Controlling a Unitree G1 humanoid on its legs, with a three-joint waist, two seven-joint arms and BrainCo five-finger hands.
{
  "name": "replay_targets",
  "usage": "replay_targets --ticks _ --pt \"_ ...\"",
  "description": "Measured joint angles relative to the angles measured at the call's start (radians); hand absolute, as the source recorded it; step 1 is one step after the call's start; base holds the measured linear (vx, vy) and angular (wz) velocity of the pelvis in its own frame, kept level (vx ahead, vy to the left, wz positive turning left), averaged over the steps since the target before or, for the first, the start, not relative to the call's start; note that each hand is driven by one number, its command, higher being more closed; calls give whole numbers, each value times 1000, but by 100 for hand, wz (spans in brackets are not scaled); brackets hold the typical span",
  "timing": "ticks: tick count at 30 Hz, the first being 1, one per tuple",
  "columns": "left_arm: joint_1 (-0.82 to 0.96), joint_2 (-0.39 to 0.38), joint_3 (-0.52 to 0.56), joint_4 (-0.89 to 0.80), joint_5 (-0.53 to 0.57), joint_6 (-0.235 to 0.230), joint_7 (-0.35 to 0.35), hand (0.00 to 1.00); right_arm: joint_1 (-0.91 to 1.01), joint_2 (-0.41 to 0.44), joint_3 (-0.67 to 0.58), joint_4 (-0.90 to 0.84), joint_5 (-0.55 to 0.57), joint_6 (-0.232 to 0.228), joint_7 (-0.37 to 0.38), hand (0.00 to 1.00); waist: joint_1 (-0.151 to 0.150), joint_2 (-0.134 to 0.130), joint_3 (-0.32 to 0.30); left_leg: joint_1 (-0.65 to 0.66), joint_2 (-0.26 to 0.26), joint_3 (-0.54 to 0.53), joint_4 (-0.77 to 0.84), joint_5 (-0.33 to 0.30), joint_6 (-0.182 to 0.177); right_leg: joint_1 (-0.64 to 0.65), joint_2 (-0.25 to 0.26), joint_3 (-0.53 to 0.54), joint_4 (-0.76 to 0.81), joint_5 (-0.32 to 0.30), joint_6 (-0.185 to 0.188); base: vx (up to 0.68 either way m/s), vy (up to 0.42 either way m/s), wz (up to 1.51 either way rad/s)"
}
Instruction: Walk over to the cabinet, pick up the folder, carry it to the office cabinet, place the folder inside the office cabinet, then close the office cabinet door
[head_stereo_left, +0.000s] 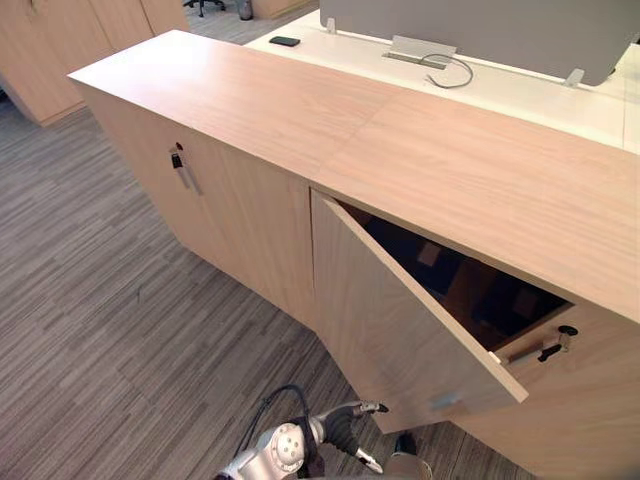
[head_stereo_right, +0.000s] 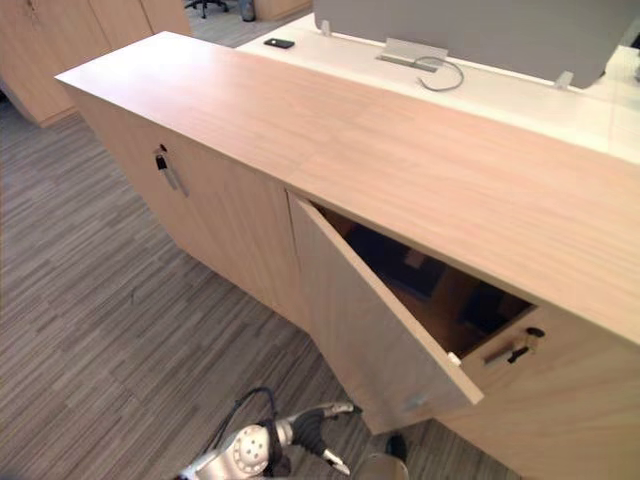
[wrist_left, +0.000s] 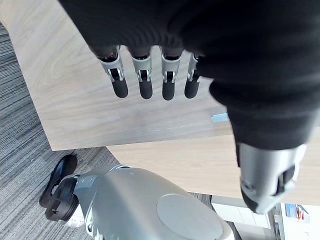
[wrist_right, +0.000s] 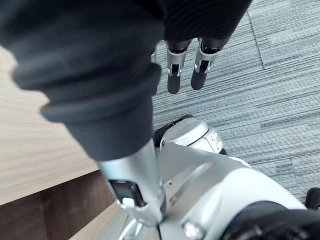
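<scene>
A long office cabinet (head_stereo_left: 250, 215) in pale oak-look laminate with a fine straight grain runs across the scene under one flat, square-edged top. One flat slab door (head_stereo_left: 390, 330) of the same laminate stands partly swung out. On its face near the free edge is a small pale grey tab (head_stereo_left: 445, 400), too small to read.

Behind the door, the dark inside (head_stereo_left: 450, 285) holds some brown and pale shapes. Whether any of them is the folder cannot be told. The panel beside the opening carries a slim silver bar handle with a black key (head_stereo_left: 548, 348). A like handle and key (head_stereo_left: 180, 168) sit on a shut door further along.

The left hand (head_stereo_left: 345, 430) is low in front of the open door. Its silver, dark-tipped fingers (wrist_left: 168, 82) are straight and spread in a row towards the door face, holding nothing. Whether they touch the wood cannot be told. The right hand (wrist_right: 175, 75) hangs with its fingers straight and empty over the carpet, beside a laminate panel.

The floor is grey carpet (head_stereo_left: 100, 330) with a fine striped weave. Behind the cabinet, a smooth white counter (head_stereo_left: 520, 95) carries a flat black phone (head_stereo_left: 284, 41), a looped grey cable (head_stereo_left: 455, 70) and a matte grey screen panel (head_stereo_left: 480, 30).
</scene>
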Motion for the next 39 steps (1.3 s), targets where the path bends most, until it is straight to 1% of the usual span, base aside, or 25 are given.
replay_targets --ticks 2,4,6,8,9,11,14,16,23,28,30,32,33,34,35,37,38,39 --pt "-95 -4 -10 23 6 1 2 0 -1 -1 0 1 0 -2 1 0 -10 4 2 0 0 3 0 0 0 -9 -2 4 12 -1 1 -6 -12 -4" --pt "-171 -11 -22 23 8 1 15 0 -1 -4 1 5 -2 -1 1 0 -11 5 6 -2 -1 11 0 -1 -1 -30 -6 18 35 -5 6 -12 -9 -12" --pt "-241 -35 -30 24 10 1 29 0 -1 -7 3 6 -2 -1 2 0 -19 6 8 -4 -4 21 0 -1 -1 -53 -12 30 58 -12 7 -19 -12 -12" --pt "-341 -82 -40 64 14 -2 51 0 -1 -12 4 29 -8 2 -1 0 -30 6 10 -4 -6 31 -4 0 -1 -73 -16 43 84 -22 8 -22 -16 -12" --pt "-361 -90 -40 73 15 -2 58 0 -1 -12 6 29 -11 2 -1 0 -30 5 10 -4 -6 38 -4 -1 -1 -83 -16 51 90 -24 7 -25 -19 -21" --pt "-420 -110 -40 114 39 -2 81 0 -1 -18 20 31 -25 2 -6 0 -43 5 11 -7 -6 49 -4 -1 -3 -106 -15 66 106 -29 7 -20 -23 -18" --pt "-430 -123 -46 122 82 -2 110 0 2 -18 21 33 -39 2 -9 0 -57 4 12 -7 -5 59 -4 -4 -7 -119 -12 79 111 -29 7 -5 -21 -10" --pt "-433 -136 -47 141 101 -2 120 0 8 -16 21 38 -40 2 -9 0 -59 3 13 -6 -3 59 -4 -4 -8 -118 -11 79 111 -29 7 1 -12 -2" --pt "-434 -144 -43 220 153 -2 130 0 14 4 19 40 -43 2 -17 0 -59 -2 15 -4 -2 57 -5 -4 -9 -115 -10 78 110 -29 7 0 0 0" --pt "-401 -145 -32 285 157 -1 130 0 14 4 18 40 -45 1 -18 0 -57 -3 15 -2 -4 54 -4 -3 -9 -117 -15 77 122 -30 6 -3 -4 1" --pt "-373 -145 -16 317 156 0 133 0 14 4 18 41 -47 2 -17 0 -55 -10 20 3 -12 48 -4 -2 -8 -122 -29 77 156 -45 7 -18 -13 10" --pt "-331 -144 -7 354 152 6 137 0 14 3 11 46 -73 3 -17 0 -57 -28 31 14 -34 28 -4 -1 -7 -124 -68 77 231 -87 10 -36 -21 28" --pt "-319 -144 -5 357 148 9 137 0 13 2 10 48 -79 3 -17 0 -59 -31 33 15 -40 17 -5 -1 -7 -124 -78 76 248 -98 13 -37 -30 39" --pt "-304 -146 -4 364 120 13 137 0 13 -1 9 52 -79 3 -17 0 -62 -33 35 13 -48 1 -5 -2 -8 -124 -95 69 274 -115 15 -24 -54 53" --pt "-282 -151 -3 393 79 19 133 0 13 -7 2 63 -81 6 -16 0 -64 -36 37 15 -60 -23 -4 0 -5 -124 -125 53 322 -143 15 -15 -63 53" --pt "-264 -153 -3 432 50 26 126 0 13 -9 2 63 -88 9 -13 0 -68 -37 38 14 -70 -47 -4 8 1 -123 -148 46 369 -173 17 -24 -92 45" --pt "-248 -158 6 477 30 35 118 0 12 -16 2 62 -109 10 -3 0 -73 -40 40 17 -78 -62 -4 13 0 -127 -170 44 413 -205 18 -38 -118 38" --pt "-235 -161 23 503 20 40 115 0 12 -23 2 62 -119 10 3 0 -74 -38 41 18 -80 -66 -3 18 -2 -133 -180 44 440 -223 17 -28 -101 28"
